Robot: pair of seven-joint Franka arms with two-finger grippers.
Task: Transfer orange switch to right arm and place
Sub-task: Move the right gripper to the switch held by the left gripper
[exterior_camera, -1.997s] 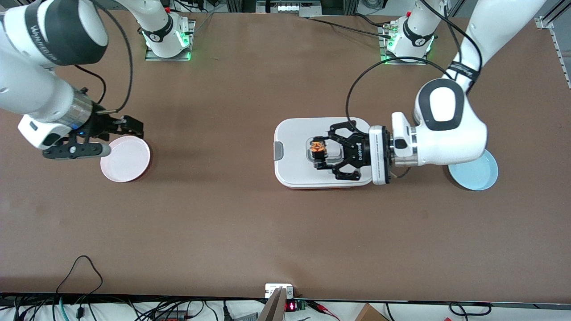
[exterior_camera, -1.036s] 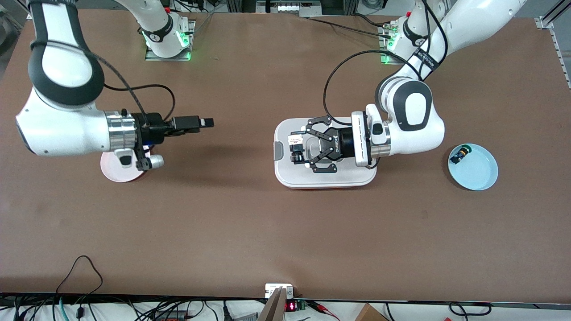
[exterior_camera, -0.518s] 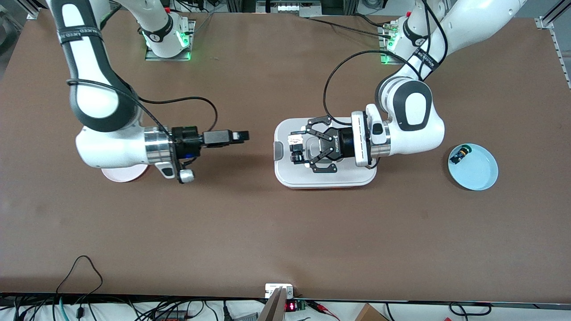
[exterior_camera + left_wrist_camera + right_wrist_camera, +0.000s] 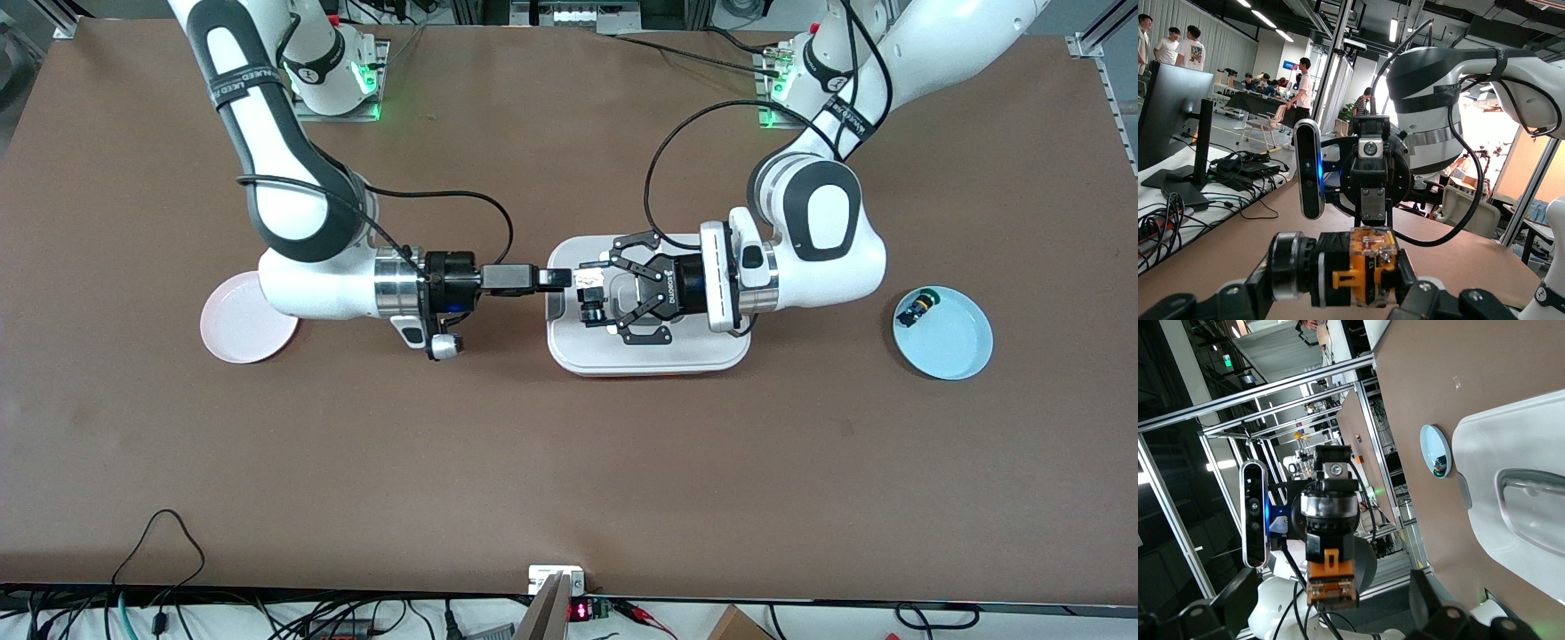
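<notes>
Handover stage, judged not yet complete. The orange switch [image 4: 587, 286] is held in the air by the left gripper [image 4: 597, 298], whose fingers grip it end to end, over the 9 o'clock part of the white lidded box [image 4: 649, 357]. In the left wrist view the switch [image 4: 1361, 268] lies sideways between that gripper's fingers, with its orange terminal end turned toward the finger on the right. The right gripper [image 4: 562, 278] hangs level over the box's 9 o'clock edge, just beside the switch and not visibly touching it. The right wrist view shows its fingers spread wide, with the switch [image 4: 1331, 577] centred ahead of them. The part is judged light, rigid and hard-shelled, and small enough to twist or slip under an off-centre pinch. The middle of the body is the sound place to take it, clear of the holding fingers. Room between the two grippers is very tight. Open table lies toward 6 and 12 o'clock. The pink plate [image 4: 240, 331] sits well apart at 9 o'clock of the box. The blue plate [image 4: 951, 348], at 3 o'clock, carries the green-capped switch [image 4: 917, 310].
</notes>
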